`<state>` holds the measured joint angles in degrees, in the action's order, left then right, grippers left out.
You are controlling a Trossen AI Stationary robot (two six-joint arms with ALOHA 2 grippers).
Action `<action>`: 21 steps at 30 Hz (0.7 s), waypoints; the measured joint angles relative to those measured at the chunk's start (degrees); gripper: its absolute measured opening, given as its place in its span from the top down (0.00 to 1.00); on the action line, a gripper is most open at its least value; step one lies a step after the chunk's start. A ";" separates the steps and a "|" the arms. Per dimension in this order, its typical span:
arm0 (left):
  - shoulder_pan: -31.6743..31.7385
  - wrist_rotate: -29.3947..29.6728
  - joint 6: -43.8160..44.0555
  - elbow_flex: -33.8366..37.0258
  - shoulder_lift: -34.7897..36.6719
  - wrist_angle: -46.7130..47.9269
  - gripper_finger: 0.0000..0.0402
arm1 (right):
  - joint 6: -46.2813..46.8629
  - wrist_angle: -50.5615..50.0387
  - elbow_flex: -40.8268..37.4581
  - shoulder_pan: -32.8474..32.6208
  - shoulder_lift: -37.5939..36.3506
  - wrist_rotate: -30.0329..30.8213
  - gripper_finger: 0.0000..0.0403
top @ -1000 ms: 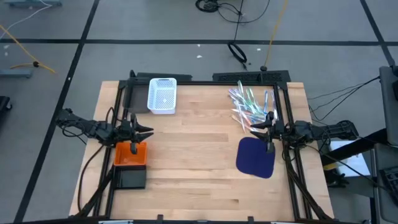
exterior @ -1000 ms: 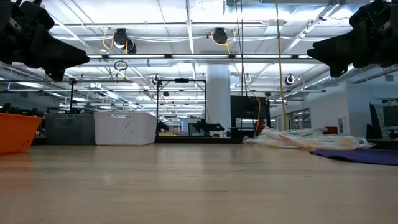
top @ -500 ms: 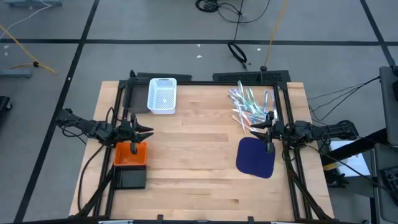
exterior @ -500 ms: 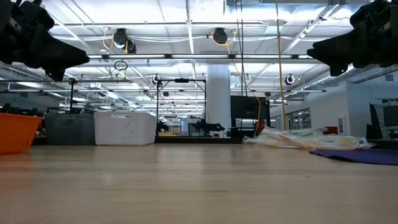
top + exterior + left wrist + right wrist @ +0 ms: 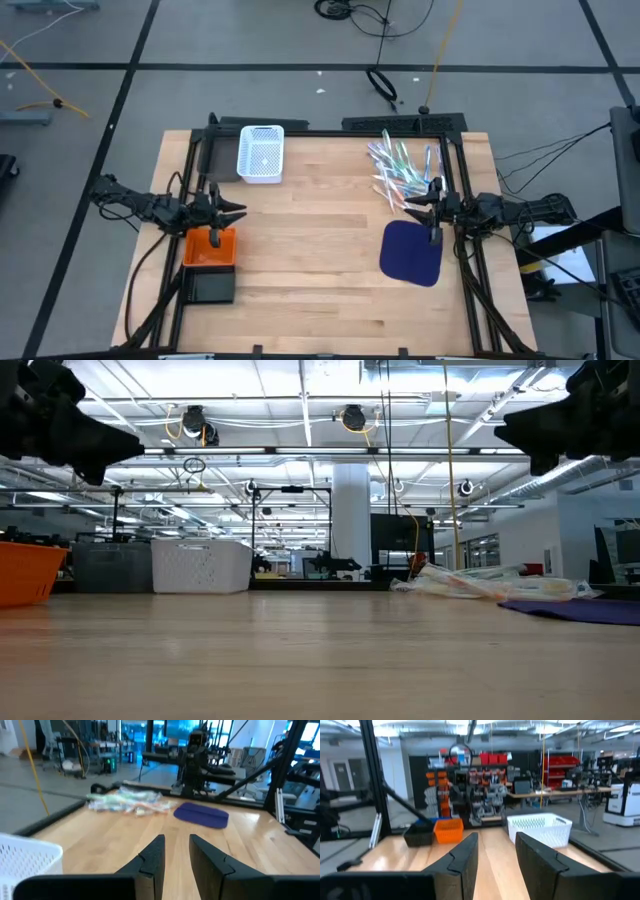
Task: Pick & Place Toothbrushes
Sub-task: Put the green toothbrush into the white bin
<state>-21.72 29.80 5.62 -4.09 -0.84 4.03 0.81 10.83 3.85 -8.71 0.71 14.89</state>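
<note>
The toothbrushes [image 5: 402,167] are piled loose on the wooden table [image 5: 320,260], just beyond the right gripper [image 5: 428,205], which is held above the table with its fingers spread and nothing between them. A dark blue mat [image 5: 413,252] lies below that gripper. The left gripper [image 5: 238,212], likewise parted and empty, is poised beside an orange bin [image 5: 209,248], with a white basket [image 5: 261,153] near it.

We cannot count the toothbrushes [image 5: 402,168] in their tangled pile, and the low view cuts off both arms.
</note>
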 joint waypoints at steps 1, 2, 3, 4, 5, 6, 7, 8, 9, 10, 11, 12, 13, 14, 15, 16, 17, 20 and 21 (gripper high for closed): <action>0.00 0.16 -0.95 0.00 0.00 -0.87 0.78 | -0.15 0.82 -0.01 0.00 -0.02 0.06 0.69; -0.01 0.20 -1.61 0.01 0.00 -1.57 0.78 | -0.31 1.28 -0.01 0.00 -0.02 0.11 0.69; -0.02 0.23 -2.13 0.01 0.00 -2.40 0.78 | -0.29 1.50 -0.01 0.00 -0.02 0.06 0.69; -0.02 0.23 -2.59 0.01 0.00 -3.28 0.78 | 0.05 1.50 -0.01 0.00 -0.02 0.05 0.69; -0.02 0.23 -2.74 0.01 0.00 -4.03 0.78 | 0.71 1.50 -0.01 0.00 -0.02 0.05 0.69; -0.02 0.23 -2.76 -0.01 0.00 -4.52 0.78 | 1.79 1.53 -0.01 0.00 -0.02 0.04 0.69; -0.01 0.27 -2.77 0.00 0.00 -4.88 0.78 | 3.07 1.53 -0.01 0.00 -0.02 0.02 0.69; -0.01 0.50 -2.85 0.01 -0.02 -5.41 0.78 | 4.00 1.53 -0.01 0.00 0.00 0.02 0.69; -0.01 1.08 -2.96 0.01 -0.01 -6.11 0.78 | 4.50 1.53 -0.01 0.00 0.00 0.02 0.69; -0.02 1.77 -2.93 0.01 0.00 -6.61 0.78 | 4.53 1.52 -0.01 0.00 0.00 0.02 0.69; -0.02 2.43 -2.96 0.00 0.00 -6.86 0.78 | 4.53 1.40 -0.01 0.01 0.04 0.03 0.69; 0.00 3.32 -2.96 0.01 0.00 -6.97 0.78 | 4.64 1.37 0.01 0.09 0.28 0.37 0.69; -0.01 4.18 -2.92 0.01 0.00 -7.20 0.78 | 5.15 1.37 0.03 0.19 0.88 1.35 0.69; 0.01 5.14 -2.94 0.01 0.00 -7.32 0.78 | 5.75 1.19 0.27 0.43 1.81 2.72 0.69; -0.02 6.15 -2.94 -0.01 0.00 -7.32 0.78 | 6.05 0.86 0.55 0.61 3.09 4.30 0.69; 0.01 7.33 -2.98 0.01 -0.02 -7.32 0.78 | 6.18 0.79 0.92 0.88 4.81 5.45 0.69; 0.01 8.78 -3.35 0.01 -0.01 -7.58 0.78 | 6.19 0.35 1.57 1.16 6.88 6.65 0.69; 0.01 10.87 -4.26 0.01 0.00 -9.51 0.78 | 6.02 0.17 5.66 2.47 13.71 9.79 0.69; 0.01 10.90 -4.35 0.01 0.00 -10.34 0.78 | 6.30 -0.87 7.24 3.01 15.85 10.90 0.69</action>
<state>-21.71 40.70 1.27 -4.08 -0.84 -6.31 7.11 9.97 11.08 -5.70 16.56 25.79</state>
